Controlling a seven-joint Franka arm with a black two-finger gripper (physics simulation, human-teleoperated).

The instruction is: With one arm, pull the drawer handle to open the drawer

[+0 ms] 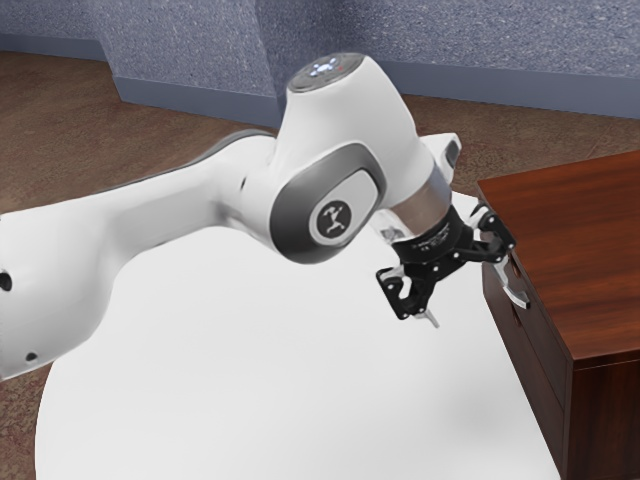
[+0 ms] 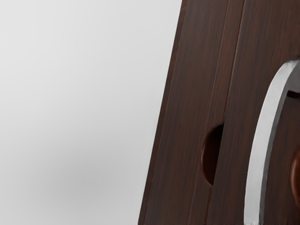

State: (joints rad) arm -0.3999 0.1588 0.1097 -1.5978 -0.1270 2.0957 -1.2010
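The white arm [image 1: 120, 260] fills the left side of the exterior view, reaching toward 3 o'clock. Its gripper [image 1: 475, 305] is released, fingers spread and holding nothing, close against the front of the dark wooden cabinet [image 1: 580, 230] that sits at 4 o'clock on the worktop [image 1: 250, 400]. In the wrist view the curved silver handle [image 2: 269, 154] arches over the drawer front [image 2: 234, 93], just off to one side. Clenching from here could miss the bar, or grip its edge and slip off during the pull.
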